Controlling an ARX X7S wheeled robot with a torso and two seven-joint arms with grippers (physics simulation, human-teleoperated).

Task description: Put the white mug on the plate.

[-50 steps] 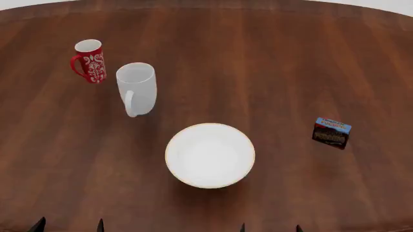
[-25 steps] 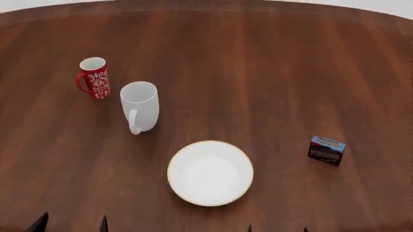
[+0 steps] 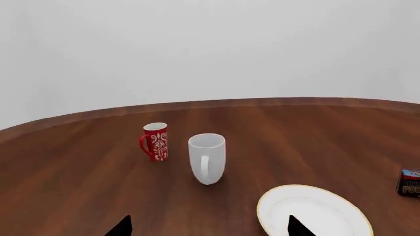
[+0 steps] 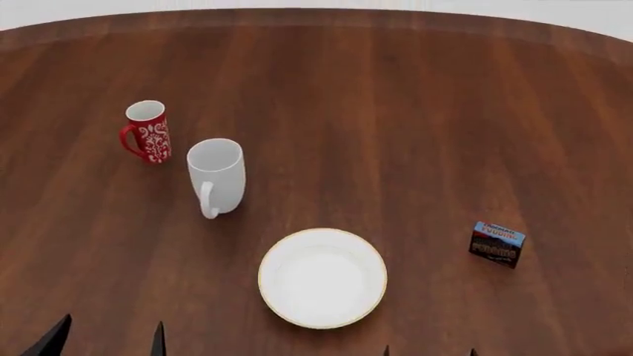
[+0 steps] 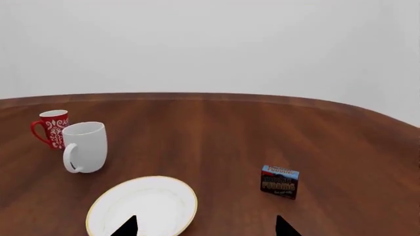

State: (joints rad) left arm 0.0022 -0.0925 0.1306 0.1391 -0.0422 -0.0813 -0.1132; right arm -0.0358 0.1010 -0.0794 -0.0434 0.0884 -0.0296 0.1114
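Observation:
The white mug (image 4: 216, 176) stands upright on the brown table, its handle toward me; it also shows in the left wrist view (image 3: 207, 158) and the right wrist view (image 5: 84, 147). The plate (image 4: 322, 277), white with a golden rim, lies empty near the front, right of the mug, and shows in the left wrist view (image 3: 314, 211) and the right wrist view (image 5: 143, 206). My left gripper (image 4: 107, 340) and right gripper (image 4: 429, 351) show only fingertips at the bottom edge, both open and empty, well short of the mug.
A red mug with white floral pattern (image 4: 147, 131) stands just behind and left of the white mug. A small dark pudding box (image 4: 496, 243) lies to the plate's right. The table's far edge (image 4: 316, 15) curves across the top.
The head view has shifted: mugs, plate and box all sit lower in the frame and more of the far table edge shows. Nothing on the table has moved.

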